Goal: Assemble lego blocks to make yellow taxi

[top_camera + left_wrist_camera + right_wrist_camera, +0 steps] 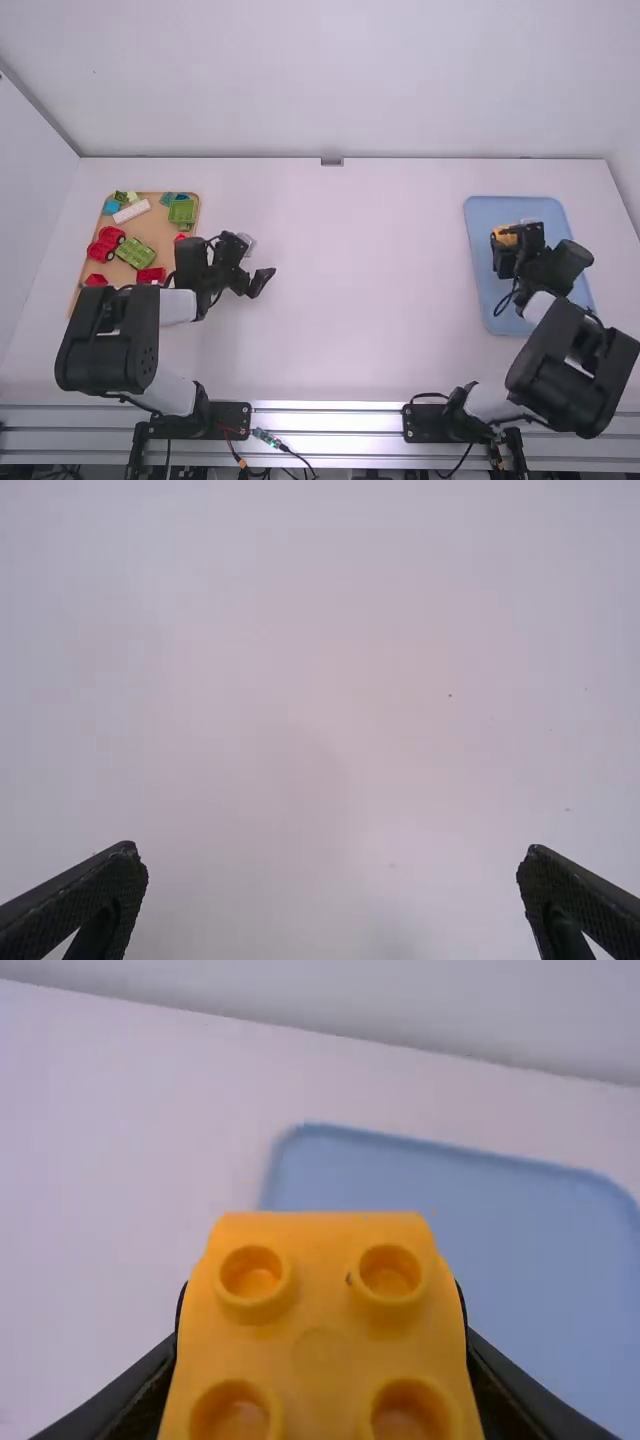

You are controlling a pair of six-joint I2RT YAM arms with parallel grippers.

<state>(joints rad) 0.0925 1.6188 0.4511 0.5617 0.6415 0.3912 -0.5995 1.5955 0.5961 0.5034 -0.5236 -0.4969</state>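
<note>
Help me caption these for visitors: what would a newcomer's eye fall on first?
Probably the big yellow studded block gripped by the right gripper over the blue tray, at the right of the high view. Next, perhaps, the tan tray at the left, with its bright red, green, blue and white pieces. Just right of it in the high view, the left gripper hangs open above the white table.

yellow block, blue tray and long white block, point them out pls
Yellow block (320, 1348): right wrist view, studded face between studs
Blue tray (480, 245): high view, bare surface near left rim
Long white block (131, 212): high view, middle
</note>
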